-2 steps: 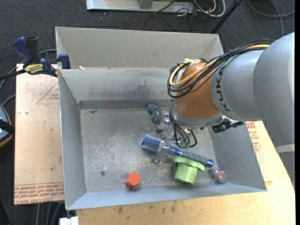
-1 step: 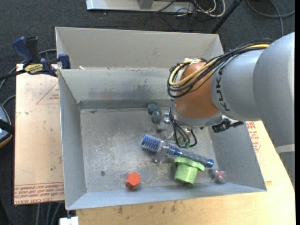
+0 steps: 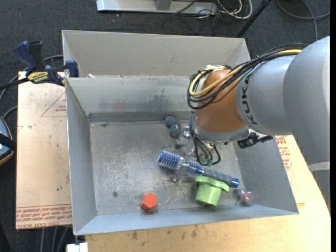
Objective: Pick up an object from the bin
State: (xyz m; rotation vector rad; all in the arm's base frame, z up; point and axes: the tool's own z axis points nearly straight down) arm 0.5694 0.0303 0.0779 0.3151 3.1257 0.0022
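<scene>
**Gripper low beside the blue brush**

The gripper [image 3: 184, 152] is down in the middle of the bin [image 3: 79, 140], under the arm's orange cover. A blue brush [image 3: 169, 160] lies right at it. The bristled head is just to the gripper's view-left, and the handle runs away to the view's right. Whether the gripper is open or closed on the brush cannot be told. A green cylinder [image 3: 208, 191] touches the handle. An orange block [image 3: 149, 202] lies well apart by the near wall, and a grey lump [image 3: 171, 122] sits near the back.
</scene>
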